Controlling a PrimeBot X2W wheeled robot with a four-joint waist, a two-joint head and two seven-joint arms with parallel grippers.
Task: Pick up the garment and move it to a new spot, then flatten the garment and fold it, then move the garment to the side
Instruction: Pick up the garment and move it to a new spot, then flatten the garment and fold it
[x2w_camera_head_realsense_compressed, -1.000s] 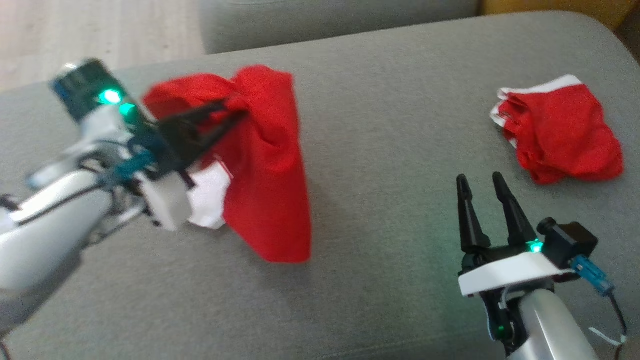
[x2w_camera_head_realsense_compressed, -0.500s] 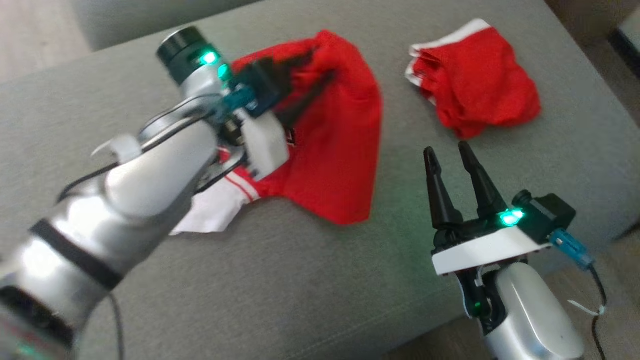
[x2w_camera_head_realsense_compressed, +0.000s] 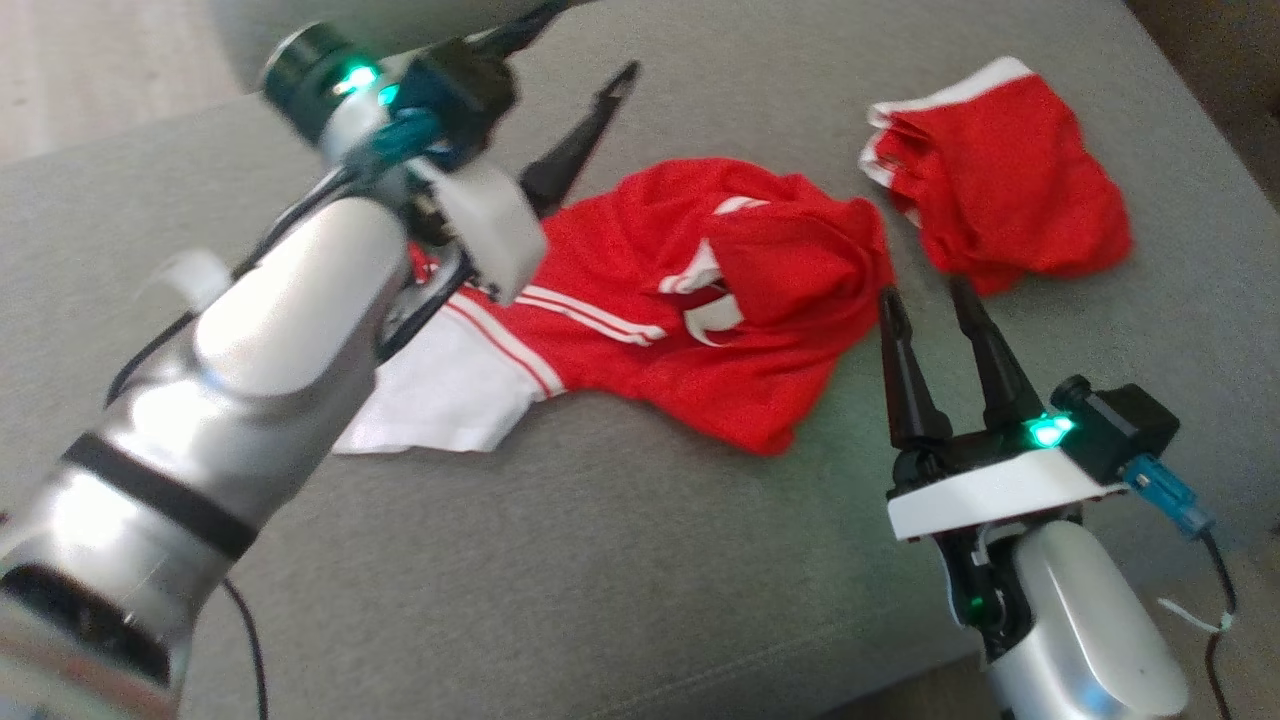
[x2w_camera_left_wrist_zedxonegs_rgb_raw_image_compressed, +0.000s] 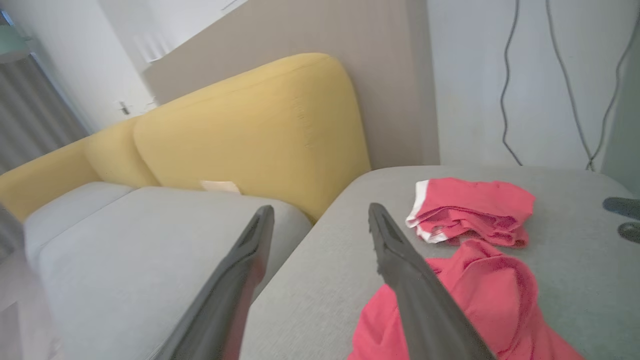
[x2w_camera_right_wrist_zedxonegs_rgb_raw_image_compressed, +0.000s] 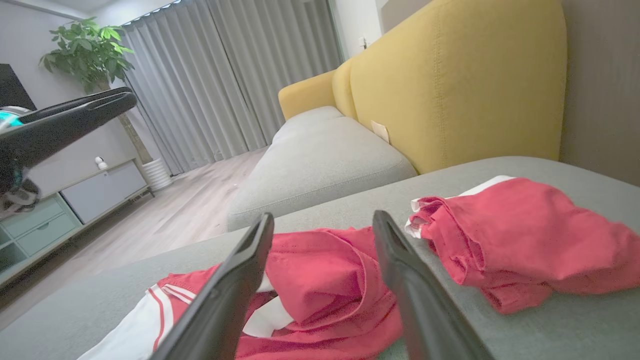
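The garment (x2w_camera_head_realsense_compressed: 700, 330) is a red jersey with white stripes and a white panel, lying crumpled and partly spread on the grey cushion (x2w_camera_head_realsense_compressed: 560, 560). It also lies low in the left wrist view (x2w_camera_left_wrist_zedxonegs_rgb_raw_image_compressed: 480, 300) and the right wrist view (x2w_camera_right_wrist_zedxonegs_rgb_raw_image_compressed: 320, 280). My left gripper (x2w_camera_head_realsense_compressed: 590, 40) is open and empty, raised above the garment's far left side, its fingers (x2w_camera_left_wrist_zedxonegs_rgb_raw_image_compressed: 400, 260) apart from the cloth. My right gripper (x2w_camera_head_realsense_compressed: 925, 292) is open, with its fingertips at the garment's right edge and nothing between them (x2w_camera_right_wrist_zedxonegs_rgb_raw_image_compressed: 322, 217).
A second red garment with white trim (x2w_camera_head_realsense_compressed: 1000, 190) lies bunched at the back right, close to the jersey. A yellow sofa back (x2w_camera_left_wrist_zedxonegs_rgb_raw_image_compressed: 250, 130) and a grey seat (x2w_camera_left_wrist_zedxonegs_rgb_raw_image_compressed: 125, 250) stand beyond the cushion. The cushion's front edge runs near my right arm.
My left gripper opened and let go of the garment, which dropped and now lies spread on the cushion. The left gripper moved clear sideways. The head camera shifted too.
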